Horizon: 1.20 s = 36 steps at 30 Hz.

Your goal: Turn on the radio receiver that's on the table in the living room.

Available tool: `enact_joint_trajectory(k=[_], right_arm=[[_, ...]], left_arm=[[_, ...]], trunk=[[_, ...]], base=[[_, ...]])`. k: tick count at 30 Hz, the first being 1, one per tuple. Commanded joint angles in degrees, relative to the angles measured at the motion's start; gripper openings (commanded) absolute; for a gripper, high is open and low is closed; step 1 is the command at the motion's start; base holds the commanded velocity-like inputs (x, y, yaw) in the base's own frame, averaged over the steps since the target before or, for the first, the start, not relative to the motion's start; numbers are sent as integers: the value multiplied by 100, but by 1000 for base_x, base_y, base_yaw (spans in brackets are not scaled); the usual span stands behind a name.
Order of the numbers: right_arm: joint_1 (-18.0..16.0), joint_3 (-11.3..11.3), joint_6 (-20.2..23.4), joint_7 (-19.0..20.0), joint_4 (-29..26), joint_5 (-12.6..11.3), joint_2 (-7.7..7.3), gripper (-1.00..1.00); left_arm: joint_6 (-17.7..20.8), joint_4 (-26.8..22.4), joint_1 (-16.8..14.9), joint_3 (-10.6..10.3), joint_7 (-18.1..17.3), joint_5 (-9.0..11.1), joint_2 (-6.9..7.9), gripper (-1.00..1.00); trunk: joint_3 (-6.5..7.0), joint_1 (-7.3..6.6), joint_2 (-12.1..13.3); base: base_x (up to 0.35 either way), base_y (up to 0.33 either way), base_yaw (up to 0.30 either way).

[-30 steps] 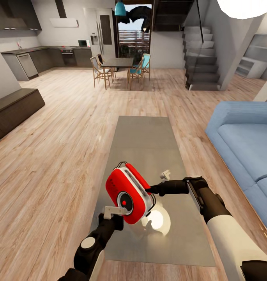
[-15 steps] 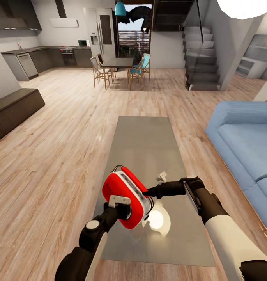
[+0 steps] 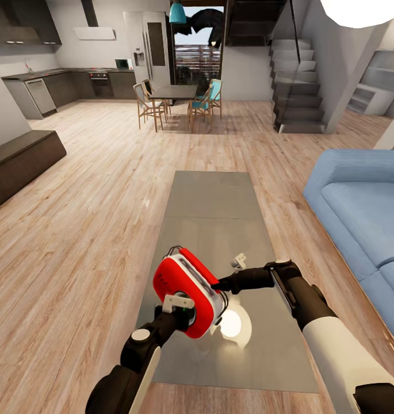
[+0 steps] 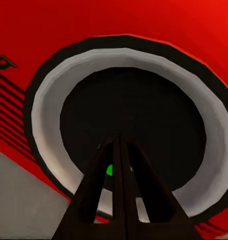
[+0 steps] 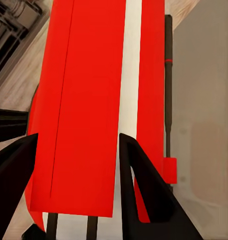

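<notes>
Looking down from the head view, I have the radio receiver (image 3: 188,290) lifted and tilted above the near end of the table (image 3: 220,201), my right gripper (image 3: 220,283) clamped on its side, while my left gripper (image 3: 182,303) has crept up against the front dial since a second ago. Through the left wrist view the fingers (image 4: 118,200) sit pressed together, tips on the dark dial centre, where a green glow (image 4: 110,170) shows; earlier that spot looked red, so I judge the radio switched on. The right wrist view shows the jaws straddling the red-and-white body (image 5: 94,100).
</notes>
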Motion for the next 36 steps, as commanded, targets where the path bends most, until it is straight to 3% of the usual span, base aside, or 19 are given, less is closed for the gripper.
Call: enact_joint_trajectory(k=[1,17,24,28,30,33,36], right_arm=[[0,-2,76,12,-8,-294,3,-100],[1,-2,76,4,-6,-286,3,-100],[0,-3,76,-358,-11,-74,-2,-100],[0,-3,80,-1061,-14,94,1,-100],[0,1,83,-1441,-19,123,4,-100],[0,1,89,-1774,-21,134,10,-100],[0,-1,98,-1957,-21,136,11,-100]], left_arm=[[-9,53,1,0,-2,18,0,-100],[-50,211,1,3,14,30,0,-100],[-41,21,1,64,167,-22,0,-100],[-48,7,1,393,493,-25,0,-100],[-49,4,1,609,864,-25,0,-100],[-56,8,1,866,1352,-23,0,-100],[-62,17,1,1177,1494,-19,0,-100]], trunk=[[0,0,0],[0,0,0],[0,0,0],[0,0,0],[0,0,0],[0,0,0],[0,0,0]], base=[[0,0,0],[0,0,0],[0,0,0],[0,0,0],[0,0,0],[0,0,0],[0,0,0]])
